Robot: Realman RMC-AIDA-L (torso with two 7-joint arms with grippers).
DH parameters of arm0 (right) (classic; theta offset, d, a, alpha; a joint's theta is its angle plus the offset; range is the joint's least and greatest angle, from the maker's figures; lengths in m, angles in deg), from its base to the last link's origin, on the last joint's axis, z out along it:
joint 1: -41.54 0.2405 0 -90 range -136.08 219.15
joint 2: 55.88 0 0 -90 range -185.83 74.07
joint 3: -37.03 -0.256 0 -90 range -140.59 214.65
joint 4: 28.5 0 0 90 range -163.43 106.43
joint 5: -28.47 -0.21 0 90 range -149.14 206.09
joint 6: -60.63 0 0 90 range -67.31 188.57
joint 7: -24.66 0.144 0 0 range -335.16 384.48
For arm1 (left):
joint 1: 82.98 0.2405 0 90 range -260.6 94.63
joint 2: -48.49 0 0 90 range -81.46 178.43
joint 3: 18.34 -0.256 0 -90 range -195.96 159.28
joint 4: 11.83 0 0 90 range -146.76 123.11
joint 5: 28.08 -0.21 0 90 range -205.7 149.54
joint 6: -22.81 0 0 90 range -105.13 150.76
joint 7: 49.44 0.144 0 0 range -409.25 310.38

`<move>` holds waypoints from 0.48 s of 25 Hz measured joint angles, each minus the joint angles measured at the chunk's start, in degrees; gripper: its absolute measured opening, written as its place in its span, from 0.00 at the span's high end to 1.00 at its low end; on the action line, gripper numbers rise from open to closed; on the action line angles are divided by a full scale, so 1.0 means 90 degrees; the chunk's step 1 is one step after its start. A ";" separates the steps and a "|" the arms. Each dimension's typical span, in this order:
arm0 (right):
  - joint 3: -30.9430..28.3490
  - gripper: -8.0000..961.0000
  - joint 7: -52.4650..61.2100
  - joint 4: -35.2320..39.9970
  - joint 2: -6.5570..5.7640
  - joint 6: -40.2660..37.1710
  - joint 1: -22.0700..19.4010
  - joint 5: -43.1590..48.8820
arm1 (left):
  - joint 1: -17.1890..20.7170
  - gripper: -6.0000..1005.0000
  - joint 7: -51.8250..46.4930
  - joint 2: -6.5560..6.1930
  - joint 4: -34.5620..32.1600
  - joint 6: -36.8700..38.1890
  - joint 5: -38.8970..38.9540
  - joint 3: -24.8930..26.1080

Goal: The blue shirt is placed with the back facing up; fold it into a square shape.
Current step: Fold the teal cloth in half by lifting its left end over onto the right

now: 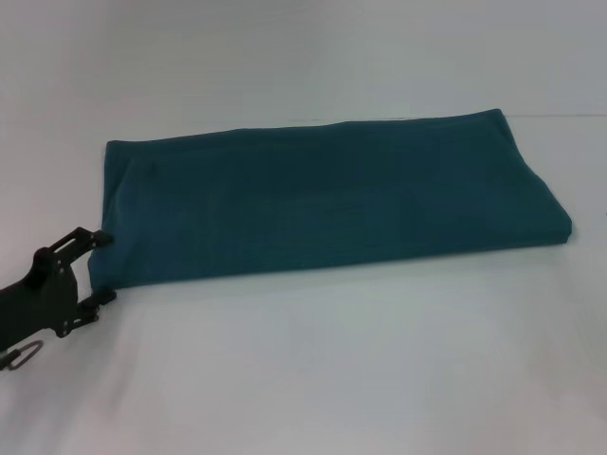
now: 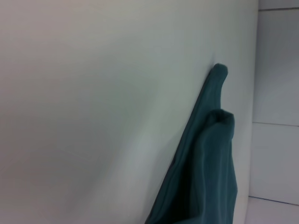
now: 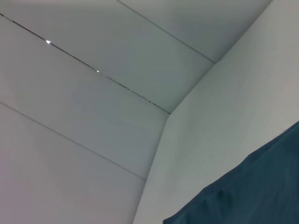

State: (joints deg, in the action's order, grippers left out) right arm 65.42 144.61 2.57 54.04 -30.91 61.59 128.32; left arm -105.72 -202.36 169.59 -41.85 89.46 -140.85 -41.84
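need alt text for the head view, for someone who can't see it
A dark teal-blue fabric shirt, folded into a long rectangle, lies flat on a white table. The black left gripper sits open at the shirt's left end.

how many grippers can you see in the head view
1. The left gripper is at the near left corner of the blue shirt, jaws spread around its edge. The right gripper is out of view.

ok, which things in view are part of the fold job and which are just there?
Job:
- blue shirt, already folded into a long band, not yet square
- left gripper, open at the shirt's left near corner

Just there:
- white table
- wall panels behind it

Right gripper not in view.
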 joint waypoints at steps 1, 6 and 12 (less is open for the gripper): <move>-0.0003 0.02 0.0005 0.0000 -0.0003 0.0007 -0.0003 0.0000 | -0.0005 0.13 0.0000 0.0000 0.0032 -0.0001 0.0000 0.0000; -0.0026 0.02 0.0019 0.0002 -0.0008 0.0043 -0.0016 0.0000 | 0.0003 0.13 -0.0001 0.0020 0.0073 -0.0014 0.0000 0.0002; -0.0037 0.02 0.0027 -0.0059 -0.0018 0.0108 -0.0009 0.0000 | -0.0108 0.13 -0.0008 0.0015 0.0201 -0.0210 0.0001 0.0005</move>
State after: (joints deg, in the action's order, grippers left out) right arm 65.08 144.85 2.04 53.88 -29.94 61.51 128.32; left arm -106.69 -202.43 169.73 -40.04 87.57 -140.84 -41.80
